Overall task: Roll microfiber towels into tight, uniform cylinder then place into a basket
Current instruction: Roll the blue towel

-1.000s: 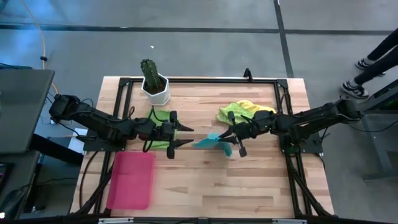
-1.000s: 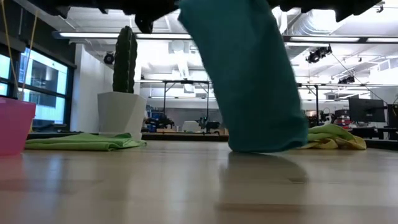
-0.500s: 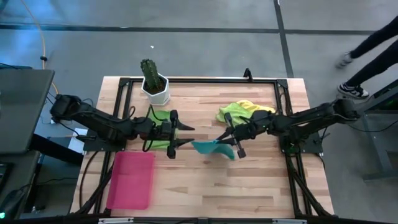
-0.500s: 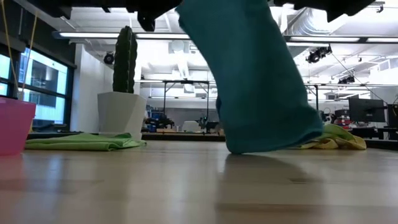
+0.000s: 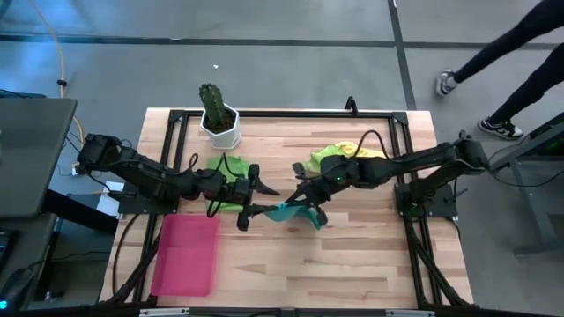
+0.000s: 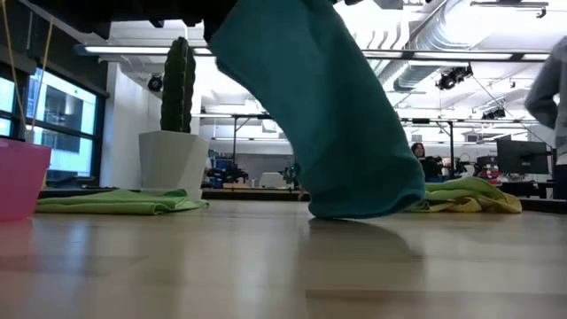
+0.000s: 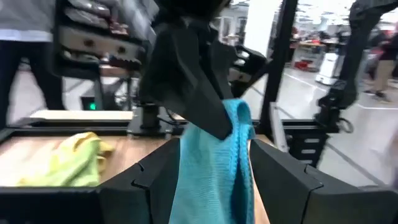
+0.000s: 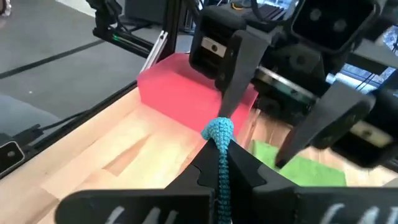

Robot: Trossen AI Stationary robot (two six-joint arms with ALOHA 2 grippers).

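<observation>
Teal towel (image 5: 291,212) pinched in right claw (image 5: 302,199), mid-table; left claw (image 5: 256,195) released, fingers straddling towel.

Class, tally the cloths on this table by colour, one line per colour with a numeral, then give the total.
Teal towel, held up by the right gripper: 1
Green towel, flat by the left gripper: 1
Lime green towel, bunched: 1
Yellow towel, bunched with the lime one: 1
Total: 4
</observation>
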